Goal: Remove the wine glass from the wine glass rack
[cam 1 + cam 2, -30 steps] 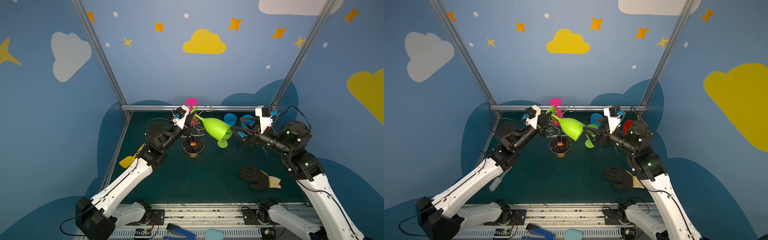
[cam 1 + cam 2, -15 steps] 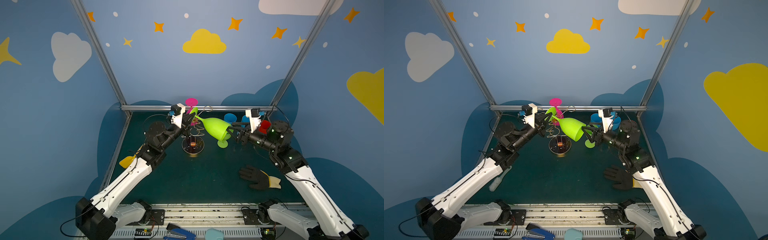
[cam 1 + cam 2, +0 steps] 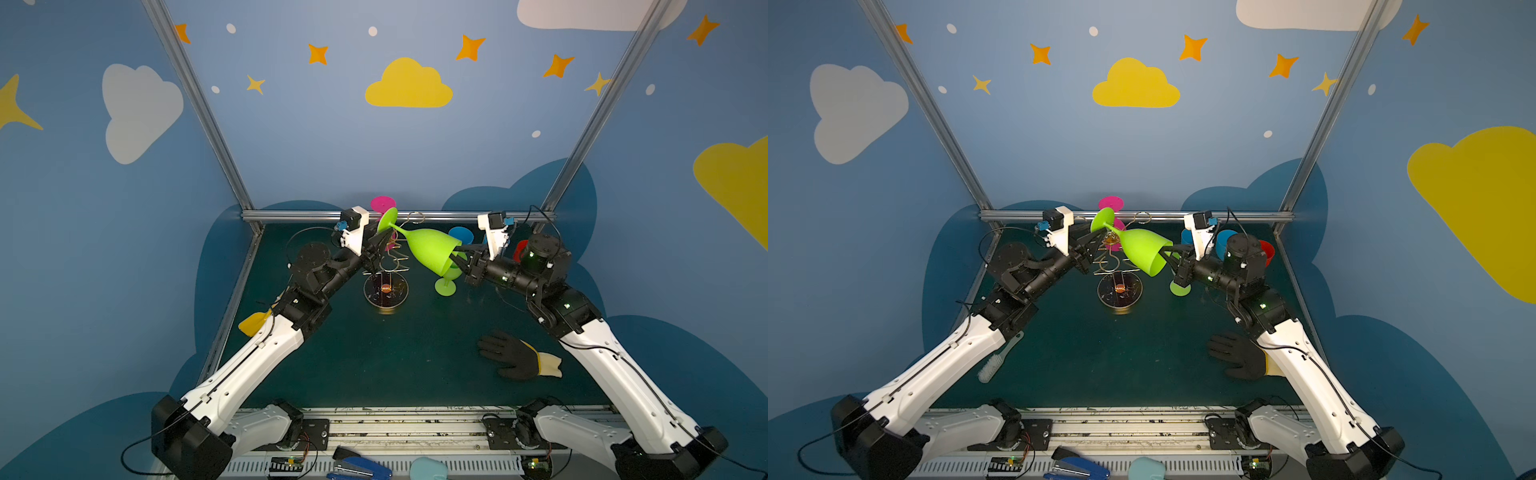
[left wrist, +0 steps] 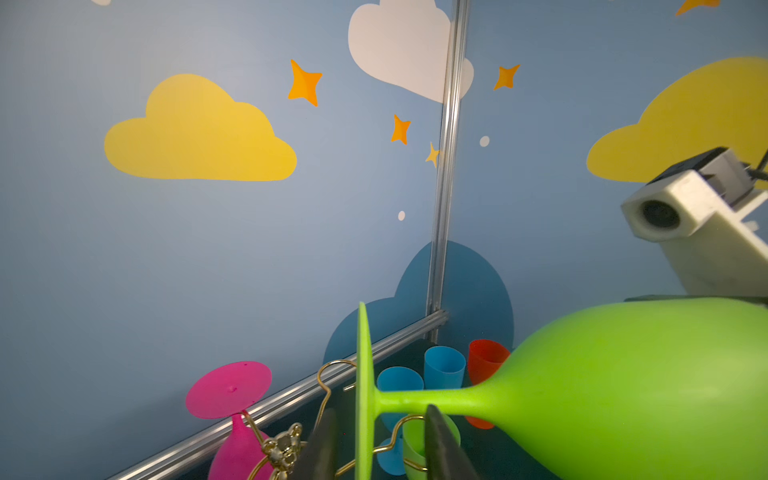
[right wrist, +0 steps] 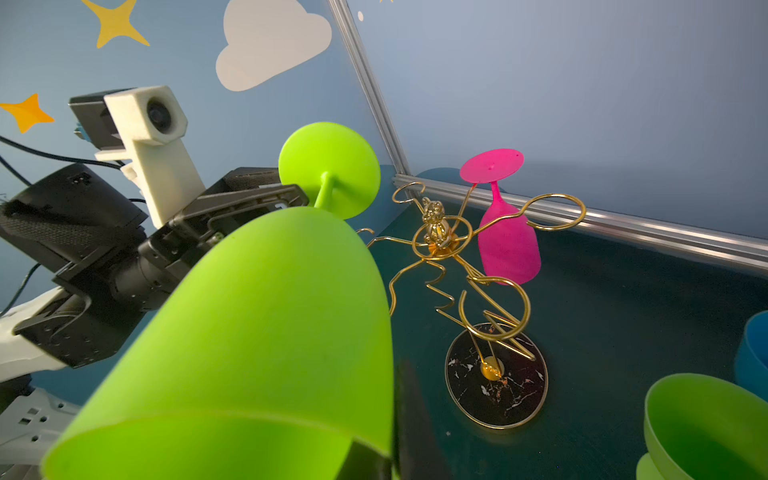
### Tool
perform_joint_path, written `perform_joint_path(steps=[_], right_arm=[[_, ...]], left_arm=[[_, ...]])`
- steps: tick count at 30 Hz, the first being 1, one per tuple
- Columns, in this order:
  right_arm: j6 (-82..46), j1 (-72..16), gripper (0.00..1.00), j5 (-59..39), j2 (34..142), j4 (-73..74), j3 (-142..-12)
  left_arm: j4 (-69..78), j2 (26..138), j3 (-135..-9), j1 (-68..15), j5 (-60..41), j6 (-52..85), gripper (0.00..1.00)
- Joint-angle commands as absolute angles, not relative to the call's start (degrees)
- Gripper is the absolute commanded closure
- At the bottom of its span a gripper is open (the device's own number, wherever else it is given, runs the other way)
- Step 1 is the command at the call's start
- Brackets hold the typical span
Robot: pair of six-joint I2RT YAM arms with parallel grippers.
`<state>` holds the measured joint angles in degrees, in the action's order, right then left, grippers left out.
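In both top views the lime-green plastic wine glass (image 3: 430, 251) (image 3: 1142, 251) lies almost level in the air, foot toward the left arm and bowl mouth toward the right arm. It is just beside the top of the thin gold wire wine glass rack (image 3: 385, 291), whose round dark base stands on the dark teal table (image 3: 374, 365). The left gripper (image 3: 380, 245) sits at the stem and foot, and the right gripper (image 3: 459, 257) meets the bowl's rim. A black work glove (image 3: 509, 357) lies on the table near the right arm. In the left wrist view the jaws of the left gripper (image 4: 379, 411) stand apart. The glass's foot disc is between them and the stem passes over one finger (image 4: 440, 444), unclamped. Gold wire loops show behind the foot, but whether it touches them cannot be told. In the right wrist view the right gripper (image 5: 384, 440) is closed on the bowl's wall, one finger (image 5: 361, 457) inside the rim and one outside. A pink plastic wine glass (image 5: 509, 245) hangs upside down from a rack arm.
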<state>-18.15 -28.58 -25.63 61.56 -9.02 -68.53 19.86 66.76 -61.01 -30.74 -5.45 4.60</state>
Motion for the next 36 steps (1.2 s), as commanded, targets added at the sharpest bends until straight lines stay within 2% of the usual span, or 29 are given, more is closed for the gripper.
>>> perform_joint_path(steps=[1,5,8,14,19,27,36], right_arm=[[-16.75,-28.05,1.0,-21.68,58.96,-10.59,-71.66],[-12.26,-27.38,1.0,-19.15,56.27,-17.75,-73.95],[-8.23,-27.45,1.0,-17.25,54.4,-25.02,-76.03],[-0.68,-30.0,1.0,-15.48,54.56,-42.81,-80.33],[-0.04,-32.26,1.0,-11.19,54.76,-52.91,-77.6],[-4.03,-32.3,1.0,-2.43,57.52,-60.75,-72.7],[-5.26,-32.31,1.0,6.02,70.7,-63.32,-73.02]], left_arm=[[21.41,64.16,-59.41,-30.06,-3.14,5.49,0.34],[23.29,60.9,-56.06,-27.15,0.0,8.77,0.12],[23.82,58.46,-53.64,-21.92,0.23,14.16,0.04],[23.28,55.11,-50.37,-11.7,-1.4,23.95,0.01],[21.4,53.77,-49.44,-7.3,-1.5,27.47,0.01],[19.21,53.62,-48.89,-3.71,-2.44,30.91,0.01],[17.78,51.8,-47.64,-1.71,-3.52,32.07,0.01]])
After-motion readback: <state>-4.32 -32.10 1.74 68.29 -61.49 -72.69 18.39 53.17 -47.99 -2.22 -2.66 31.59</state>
